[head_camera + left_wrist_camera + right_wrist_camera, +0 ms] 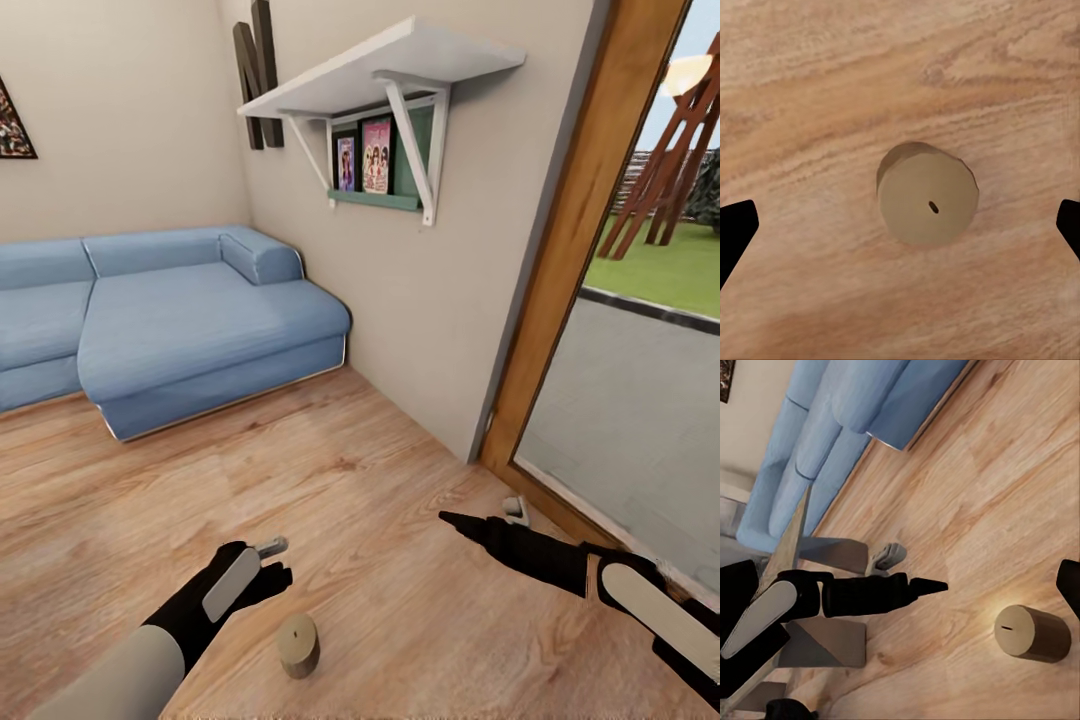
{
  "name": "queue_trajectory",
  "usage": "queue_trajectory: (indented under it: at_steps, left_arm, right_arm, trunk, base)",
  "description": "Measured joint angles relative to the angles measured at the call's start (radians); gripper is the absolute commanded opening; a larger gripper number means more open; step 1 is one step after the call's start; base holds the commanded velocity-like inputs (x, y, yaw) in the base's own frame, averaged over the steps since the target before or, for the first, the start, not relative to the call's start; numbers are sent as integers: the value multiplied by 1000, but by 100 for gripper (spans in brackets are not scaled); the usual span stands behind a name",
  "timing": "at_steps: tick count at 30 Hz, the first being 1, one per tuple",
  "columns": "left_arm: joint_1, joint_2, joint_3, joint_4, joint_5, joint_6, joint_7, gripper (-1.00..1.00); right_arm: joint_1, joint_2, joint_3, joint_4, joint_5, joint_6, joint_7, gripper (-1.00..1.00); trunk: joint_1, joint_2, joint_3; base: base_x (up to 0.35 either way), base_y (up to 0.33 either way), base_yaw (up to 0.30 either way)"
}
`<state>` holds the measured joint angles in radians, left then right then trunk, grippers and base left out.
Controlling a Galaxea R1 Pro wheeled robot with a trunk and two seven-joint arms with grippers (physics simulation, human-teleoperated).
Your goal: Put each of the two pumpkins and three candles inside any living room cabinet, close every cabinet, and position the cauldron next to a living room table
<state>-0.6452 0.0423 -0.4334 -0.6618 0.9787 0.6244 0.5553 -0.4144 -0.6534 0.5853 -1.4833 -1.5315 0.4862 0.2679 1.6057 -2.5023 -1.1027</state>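
Note:
One candle (299, 645), a short tan cylinder with a dark wick dot, stands upright on the wood floor. My left gripper (268, 568) hovers over it, open. In the left wrist view the candle (928, 204) sits centred between the two wide-apart fingertips (735, 234), and nothing touches it. The right gripper (458, 522) points left, low over the floor to the candle's right, open and empty. The right wrist view shows the same candle (1031, 631) beside the left arm. The pumpkins, cabinet and cauldron are out of view.
A blue corner sofa (190, 330) fills the back left. A white wall shelf (380, 70) hangs on the right wall. A wood-framed glass door (560, 300) stands at the right.

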Motion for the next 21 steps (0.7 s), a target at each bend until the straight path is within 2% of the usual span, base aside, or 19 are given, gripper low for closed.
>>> queue_trajectory:
  at_steps: [6, 9, 14, 21]
  left_arm:
    - [0, -1, -4, 3, -1, -49, -1, 100]
    - [-1, 1, -5, 3, -1, -55, -2, 100]
    - [0, 2, -5, 0, 0, -56, -2, 100]
    - [0, 2, -5, 0, 0, -57, -4, 100]
  right_arm:
    - [0, 75, 4, 4, 1, 0, -2, 100]
    - [0, 101, 5, 8, 2, 0, -3, 100]
    - [0, 109, 3, 8, 58, 1, -2, 100]
    - [0, 110, 0, 5, 70, 3, -2, 100]
  trunk:
    - [3, -1, -23]
    - [4, -2, -35]
    - [6, -3, -54]
    - [9, -5, -81]
  base:
    - [0, 0, 0]
    - [0, 0, 0]
    - [0, 0, 0]
    - [0, 0, 0]
